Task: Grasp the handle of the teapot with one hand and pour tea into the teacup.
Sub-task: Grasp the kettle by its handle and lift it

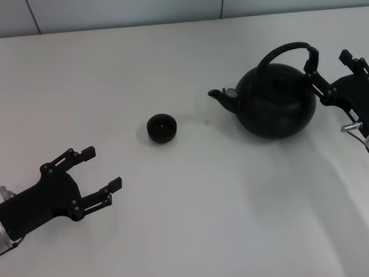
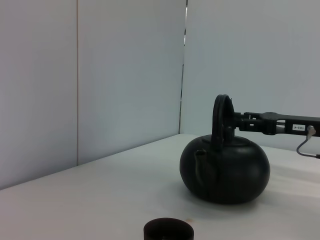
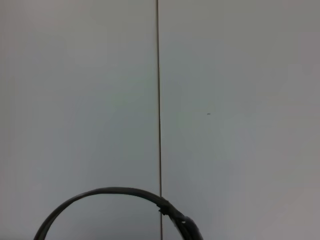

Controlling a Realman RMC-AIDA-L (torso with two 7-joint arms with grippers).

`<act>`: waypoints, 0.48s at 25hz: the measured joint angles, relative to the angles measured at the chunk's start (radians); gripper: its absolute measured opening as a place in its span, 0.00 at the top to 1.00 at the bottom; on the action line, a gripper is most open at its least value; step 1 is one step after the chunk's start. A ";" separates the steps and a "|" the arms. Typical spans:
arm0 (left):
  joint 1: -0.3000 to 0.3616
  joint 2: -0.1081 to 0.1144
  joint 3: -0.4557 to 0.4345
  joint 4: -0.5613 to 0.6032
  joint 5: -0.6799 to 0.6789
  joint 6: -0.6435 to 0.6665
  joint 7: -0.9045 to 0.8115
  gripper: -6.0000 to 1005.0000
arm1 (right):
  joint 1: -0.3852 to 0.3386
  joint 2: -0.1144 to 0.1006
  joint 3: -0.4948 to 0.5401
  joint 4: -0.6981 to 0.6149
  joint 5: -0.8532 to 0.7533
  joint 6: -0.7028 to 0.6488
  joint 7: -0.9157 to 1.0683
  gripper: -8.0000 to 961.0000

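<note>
Black and matte, the teapot [image 1: 275, 103] stands upright near the far right corner of the white table [image 1: 190, 219], spout toward the left edge. Its handle [image 1: 286, 51] arches over the lid. The right gripper [image 1: 327, 64] sits at the right edge, fingers spread wide, one fingertip touching the right end of the handle and the other clear of it; it grips nothing. The teacup [image 1: 161, 128] stands upright near the table centre, well apart from the spout. The left gripper [image 1: 102, 169] rests near the near left corner, fingers spread wide and empty.
</note>
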 joint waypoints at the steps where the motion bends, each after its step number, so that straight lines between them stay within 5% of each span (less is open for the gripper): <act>1: 0.000 0.000 0.000 0.000 0.000 0.000 0.000 0.14 | 0.003 0.000 0.000 -0.001 0.000 0.002 0.000 0.17; 12: -0.004 0.000 -0.003 0.000 0.000 -0.001 -0.001 0.14 | 0.013 0.000 0.000 -0.002 0.000 0.015 0.000 0.17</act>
